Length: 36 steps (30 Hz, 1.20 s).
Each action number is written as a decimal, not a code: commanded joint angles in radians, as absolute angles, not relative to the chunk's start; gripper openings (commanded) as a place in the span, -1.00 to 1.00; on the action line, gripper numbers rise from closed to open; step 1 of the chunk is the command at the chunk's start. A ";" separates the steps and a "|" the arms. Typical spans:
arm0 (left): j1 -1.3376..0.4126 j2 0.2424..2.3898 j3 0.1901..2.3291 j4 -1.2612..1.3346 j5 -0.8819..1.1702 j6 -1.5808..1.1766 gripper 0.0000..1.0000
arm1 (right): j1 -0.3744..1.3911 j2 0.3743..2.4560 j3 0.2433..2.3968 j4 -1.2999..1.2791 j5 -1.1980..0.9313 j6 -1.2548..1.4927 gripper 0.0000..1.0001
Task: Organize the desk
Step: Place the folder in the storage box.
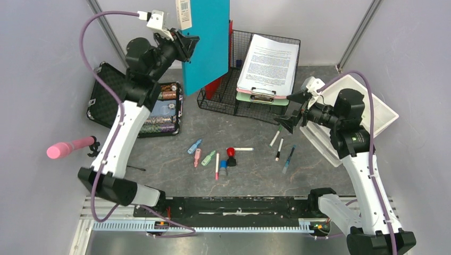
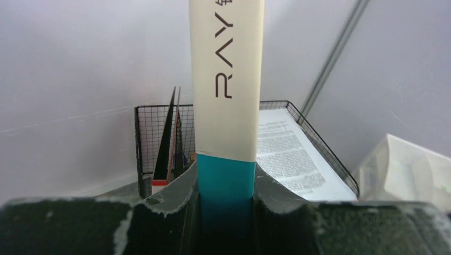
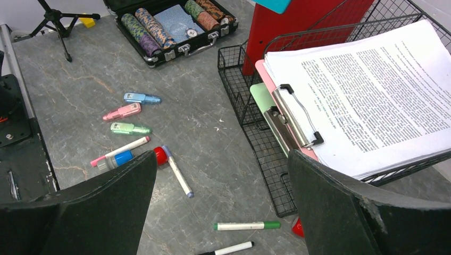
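The desk (image 1: 255,159) is a dark-grey stone-look top with several markers (image 1: 275,138) and highlighters (image 1: 194,146) lying loose in its middle. My left gripper (image 1: 186,42) is shut on a teal folder (image 1: 207,42) with a white label and holds it upright in the air above the left end of a black wire rack (image 1: 223,101). The left wrist view shows the folder (image 2: 226,180) clamped between the fingers. My right gripper (image 1: 284,119) is open and empty, above the desk by the rack's front right corner, over a green-capped marker (image 3: 247,226).
The rack holds a clipboard with printed papers (image 1: 268,64) and a red folder (image 3: 303,32). A black case of poker chips (image 1: 159,106) lies at the left. A white tray (image 1: 372,106) stands at the right. A pink microphone (image 1: 69,147) on a small tripod stands at the far left.
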<state>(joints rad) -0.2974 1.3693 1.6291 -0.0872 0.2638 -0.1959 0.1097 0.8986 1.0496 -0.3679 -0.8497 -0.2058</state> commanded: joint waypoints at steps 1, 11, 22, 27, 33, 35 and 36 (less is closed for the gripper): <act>-0.288 1.468 1.619 0.206 0.200 -0.366 -0.96 | 0.111 0.920 1.045 -0.328 -0.828 -0.192 0.96; -0.289 1.664 1.562 0.637 0.312 -0.338 -0.96 | 0.110 0.994 1.057 -0.348 -0.793 -0.234 0.96; -0.302 1.858 1.589 0.773 0.320 -0.279 -0.96 | 0.099 1.017 1.033 -0.374 -0.754 -0.298 0.96; -0.311 1.896 1.544 0.897 0.324 -0.288 -0.96 | 0.095 1.053 1.035 -0.383 -0.755 -0.307 0.96; -0.315 1.936 1.446 1.089 0.247 -0.310 -0.96 | 0.082 1.072 1.017 -0.381 -0.752 -0.319 0.96; -0.317 1.952 1.436 1.122 0.249 -0.327 -0.96 | 0.078 1.079 1.020 -0.387 -0.752 -0.322 0.96; -0.318 1.960 1.430 1.135 0.256 -0.340 -0.95 | 0.077 1.083 1.023 -0.391 -0.752 -0.325 0.96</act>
